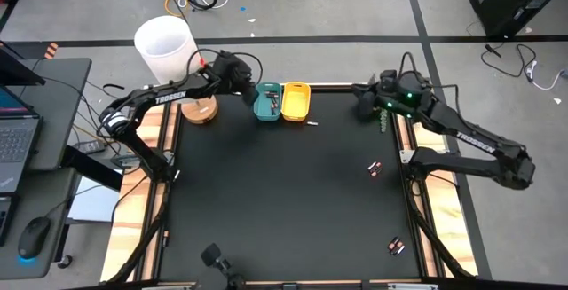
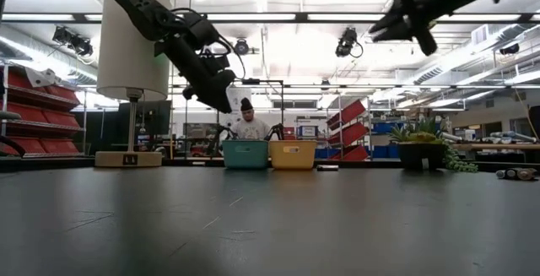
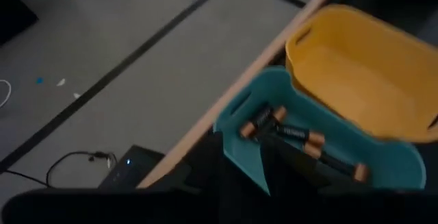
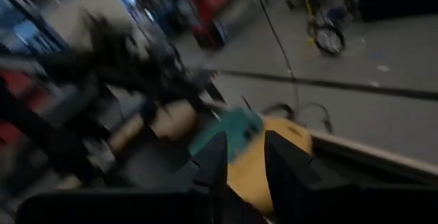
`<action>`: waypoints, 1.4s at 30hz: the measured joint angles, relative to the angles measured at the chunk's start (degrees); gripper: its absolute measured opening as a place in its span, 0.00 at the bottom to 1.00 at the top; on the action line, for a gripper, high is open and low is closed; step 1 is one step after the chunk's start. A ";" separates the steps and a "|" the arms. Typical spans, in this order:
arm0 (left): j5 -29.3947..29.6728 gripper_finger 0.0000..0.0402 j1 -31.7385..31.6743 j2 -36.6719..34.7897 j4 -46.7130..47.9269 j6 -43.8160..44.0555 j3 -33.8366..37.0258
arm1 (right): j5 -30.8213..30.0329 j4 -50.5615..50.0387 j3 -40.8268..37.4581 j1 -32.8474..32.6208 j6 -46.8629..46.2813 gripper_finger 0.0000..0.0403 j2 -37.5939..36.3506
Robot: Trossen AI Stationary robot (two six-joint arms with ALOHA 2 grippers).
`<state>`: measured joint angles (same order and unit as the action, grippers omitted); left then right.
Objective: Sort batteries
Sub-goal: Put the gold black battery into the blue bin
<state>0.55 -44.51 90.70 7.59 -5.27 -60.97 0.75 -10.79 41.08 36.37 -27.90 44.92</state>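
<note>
A teal bin and a yellow bin stand side by side at the table's far edge. In the left wrist view the teal bin holds several black batteries with copper ends, and the yellow bin looks empty. More batteries lie on the mat at the right and near right. A small whitish one lies beside the yellow bin. My left gripper hangs above the teal bin's left end. My right gripper is raised at the far right, open by a narrow gap and empty.
A white cylinder and a round wooden base stand off the mat's far left corner. A potted plant sits at the far right edge. A person shows in the room behind the bins. The black mat's middle is bare.
</note>
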 joint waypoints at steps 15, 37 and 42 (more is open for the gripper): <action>-10.32 0.29 2.49 -7.21 0.71 -2.84 -0.02 | -7.08 -37.22 -0.93 -4.81 3.53 0.19 -9.53; -13.30 0.29 31.61 5.06 -36.16 -2.96 7.58 | -29.45 -17.30 -16.24 -29.26 -12.99 0.10 -8.23; -13.24 0.29 33.18 5.05 -26.19 -0.24 7.48 | -29.44 -9.21 -16.24 -33.60 -11.19 0.10 -0.58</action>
<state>-12.69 -11.33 95.75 -18.60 -5.50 -53.49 -28.69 -20.01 24.84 2.77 -39.10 44.34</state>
